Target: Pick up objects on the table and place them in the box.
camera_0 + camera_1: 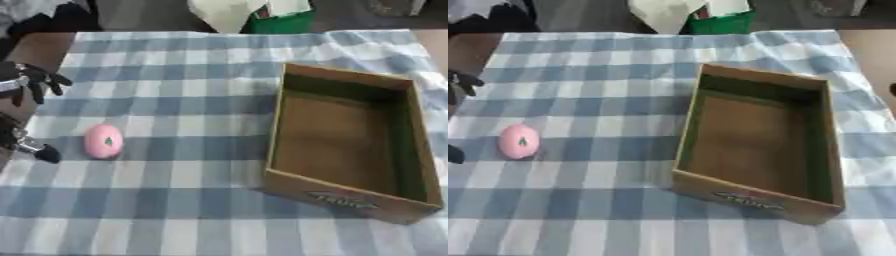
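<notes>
Near the table's left edge, we're hovering our left hand, fingers spread wide, beside 1 pink object; nothing is lying in the box yet, so everything's remaining.

Two head cameras, side by side, looking down on the bench from its near edge.

Both face forward and downward from close above, the far edge at top. They share almost everything: the checked cloth, the box, the pink object. The left eye view shows more of the left margin, including the left hand; everything sits further left in the right eye view.
</notes>
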